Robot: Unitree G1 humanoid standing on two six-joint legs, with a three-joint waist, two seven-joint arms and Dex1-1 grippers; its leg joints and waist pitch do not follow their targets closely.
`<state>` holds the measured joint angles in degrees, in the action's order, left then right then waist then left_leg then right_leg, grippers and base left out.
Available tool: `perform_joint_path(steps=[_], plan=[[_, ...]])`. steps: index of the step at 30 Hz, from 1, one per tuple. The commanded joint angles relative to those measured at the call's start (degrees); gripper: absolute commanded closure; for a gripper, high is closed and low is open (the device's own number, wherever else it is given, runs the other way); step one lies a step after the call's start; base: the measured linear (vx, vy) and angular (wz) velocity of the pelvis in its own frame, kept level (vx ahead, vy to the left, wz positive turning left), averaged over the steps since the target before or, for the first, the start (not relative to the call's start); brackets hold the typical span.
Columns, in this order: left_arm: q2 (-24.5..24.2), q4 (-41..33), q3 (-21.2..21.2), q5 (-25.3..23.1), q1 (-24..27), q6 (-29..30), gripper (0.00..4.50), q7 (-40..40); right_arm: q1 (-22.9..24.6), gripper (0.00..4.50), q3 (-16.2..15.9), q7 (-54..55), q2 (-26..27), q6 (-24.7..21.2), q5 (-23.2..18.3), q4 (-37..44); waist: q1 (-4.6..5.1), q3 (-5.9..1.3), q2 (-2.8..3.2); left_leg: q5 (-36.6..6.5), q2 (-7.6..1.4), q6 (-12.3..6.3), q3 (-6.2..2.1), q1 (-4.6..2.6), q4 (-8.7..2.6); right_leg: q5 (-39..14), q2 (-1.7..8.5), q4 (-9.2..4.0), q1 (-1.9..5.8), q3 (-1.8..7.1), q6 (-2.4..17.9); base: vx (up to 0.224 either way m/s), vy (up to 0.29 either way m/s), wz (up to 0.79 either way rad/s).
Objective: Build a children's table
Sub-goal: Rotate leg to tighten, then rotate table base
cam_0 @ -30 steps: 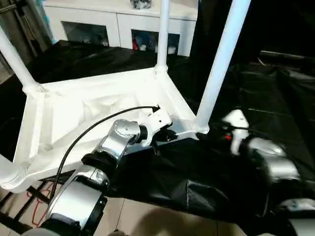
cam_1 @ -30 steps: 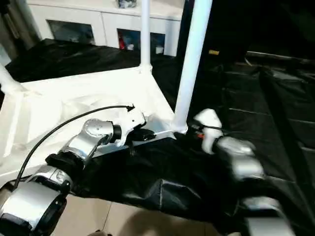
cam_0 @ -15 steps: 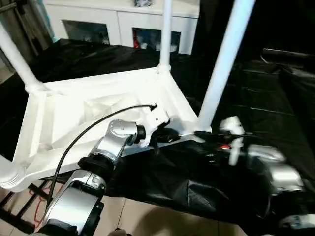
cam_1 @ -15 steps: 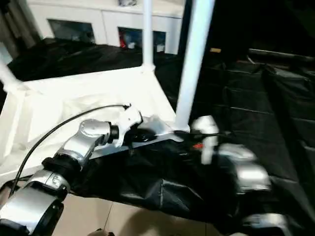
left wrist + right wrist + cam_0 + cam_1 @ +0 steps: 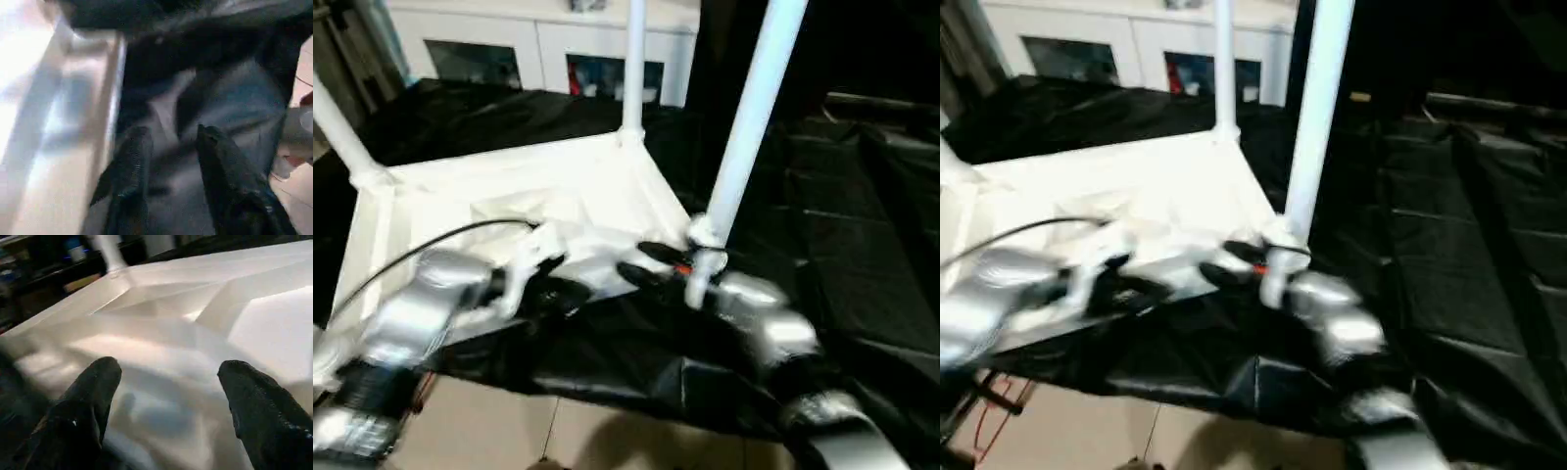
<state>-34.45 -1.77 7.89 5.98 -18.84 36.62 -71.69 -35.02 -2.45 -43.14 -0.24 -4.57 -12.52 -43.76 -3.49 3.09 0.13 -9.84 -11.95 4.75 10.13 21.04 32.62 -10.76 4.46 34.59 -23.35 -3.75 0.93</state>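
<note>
Both forearms are showing as rounded silver metal housings joined by black rings, the left forearm (image 5: 411, 318) blurred. A thin black cable (image 5: 431, 245) is arching over the left arm toward its white wrist block (image 5: 530, 262). The right forearm (image 5: 764, 328) is carrying a small red-orange mark (image 5: 682, 268) near its wrist. Each gripper is ending in two matte black, blunt, rounded fingers (image 5: 93, 387).

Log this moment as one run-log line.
table: upside down on black sheet | left gripper: open, empty | right gripper: open, at table's near edge
</note>
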Motion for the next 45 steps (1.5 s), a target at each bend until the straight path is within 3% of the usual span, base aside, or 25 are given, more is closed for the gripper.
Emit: perform_joint_path(steps=[1,3,5,7,10,12,14,17,19,25,31,34,42,45], plan=[[-0.99,-3.63,-1.76,0.46,1.89,2.33,2.54,1.44,-1.21,0.87,1.5,4.6,1.28,2.39,1.18,-3.28,0.43,-3.34,0.99,-12.3,-1.35,0.49,-0.08,-0.77,-4.06,-8.11,3.14,-3.25,2.84,2.59,14.34,0.0,0.0,0.0],[-1.59,-4.88,-2.39,0.62,3.11,3.28,2.29,2.08,-1.86,0.87,2.08,6.19,2.12,3.76,1.29,-4.63,0.31,-3.51,1.17,-12.23,-1.2,0.46,0.02,-1.1,-3.86,-7.04,2.88,-3.14,2.66,2.57,14.01,0.0,0.0,0.0],[-2.7,-6.73,-2.97,1.05,4.85,5.0,2.3,2.77,-3.1,0.87,3.61,9.49,3.03,5.66,0.93,-6.8,0.28,-3.65,1.19,-11.78,-1.18,0.54,-0.03,-0.98,-3.81,-5.72,2.99,-2.91,2.86,2.62,14.17,0.0,0.0,0.0],[-3.96,-8.42,-3.35,1.24,6.79,6.57,1.89,3.7,-4.76,0.87,5.75,14.26,3.62,7.54,0.09,-9.57,0.5,-3.58,1.22,-12.04,-1.03,0.81,-0.07,-0.94,-3.85,-6.37,2.86,-2.91,2.82,2.57,13.99,0.0,0.0,0.0],[-4.91,-9.06,-3.57,0.52,8.36,7.06,1.81,4.84,-6.2,0.87,7.94,19.06,3.75,9.26,-0.87,-12.06,0.63,-3.51,1.26,-12.8,-0.83,0.71,0.04,-0.97,-3.74,-7.16,2.62,-3.03,2.76,2.63,13.49,0.0,0.0,0.0],[-5.87,-10.06,-4.02,-0.52,10.13,7.43,1.48,6.44,-8.12,0.87,10.96,26.41,3.3,12.04,-1.62,-15.73,0.52,-3.55,1.34,-13.11,-0.87,0.98,-0.06,-0.98,-3.77,-7.52,2.66,-2.99,2.75,2.58,13.21,0.0,0.0,0.0],[-6.48,-10.89,-4.31,-0.87,11.34,7.52,1.42,7.68,-9.47,0.87,13.18,31.57,2.52,14.26,-1.87,-18.67,0.35,-3.59,1.43,-13.66,-0.94,1.3,0.05,-1.32,-3.64,-7.66,2.62,-3.01,2.41,2.59,12.95,0.0,0.0,0.0],[-6.81,-11.23,-4.4,-0.67,11.79,7.6,1.19,8.44,-10.15,0.87,14.28,33.97,2.01,15.3,-1.86,-20.22,-0.08,-3.66,1.56,-14.08,-0.82,1.47,0.16,-1.46,-3.55,-6.51,2.31,-2.89,2.28,2.56,12.46,0.0,0.0,0.0],[-7.46,-10.71,-4.15,-1.0,12.13,6.82,1.01,9.67,-11.1,0.87,15.77,39.21,0.28,17.02,-1.27,-22.44,-0.06,-3.63,1.51,-14.14,-0.72,1.65,0.06,-1.11,-3.57,-5.97,2.34,-2.72,2.49,2.49,12.31,0.0,0.0,0.0],[-7.78,-9.33,-3.32,-2.07,12.21,4.91,0.58,11.42,-12.63,0.87,17.27,48.23,-4.46,19.19,-0.09,-25.85,-0.93,-3.59,1.52,-16.6,-0.57,2.31,0.32,-1.61,-3.3,-9.07,2.21,-3.01,2.0,2.55,10.58,0.0,0.0,0.0],[-5.89,-7.17,-2.86,-3.1,11.06,2.39,0.08,14.54,-13.37,0.87,18.53,49.71,-9.59,20.14,0.6,-27.45,-0.89,-3.84,1.22,-13.9,-0.33,1.69,0.18,-0.69,-2.9,-6.42,2.14,-2.54,2.74,2.39,10.14,0.0,0.0,0.0],[-4.4,-4.84,-3.56,-4.02,9.56,0.06,0.08,17.81,-13.51,0.87,18.85,50.92,-12.34,20.44,0.73,-28.03,-0.56,-3.81,0.98,-13.49,-0.17,1.2,0.1,-0.36,-2.76,-7.1,2.14,-2.64,2.92,2.29,10.15,0.0,0.0,0.0],[-1.2,-0.31,-5.12,-4.81,7.8,-6.64,0.08,24.42,-12.91,0.87,21.56,53.76,-19.87,20.96,0.4,-29.6,-0.82,-4.01,0.85,-13.23,-0.19,0.17,0.27,-0.49,-2.23,-6.42,1.96,-2.53,2.73,2.2,10.75,0.0,0.0,0.0],[-0.77,0.15,-5.3,-4.81,7.71,-7.64,0.08,25.01,-12.77,0.87,21.68,53.67,-20.18,21.04,0.38,-29.61,-0.8,-3.98,0.68,-13.3,-0.12,-0.25,0.26,-0.32,-2.17,-6.43,1.97,-2.52,2.8,2.1,10.77,0.0,0.0,0.0]])
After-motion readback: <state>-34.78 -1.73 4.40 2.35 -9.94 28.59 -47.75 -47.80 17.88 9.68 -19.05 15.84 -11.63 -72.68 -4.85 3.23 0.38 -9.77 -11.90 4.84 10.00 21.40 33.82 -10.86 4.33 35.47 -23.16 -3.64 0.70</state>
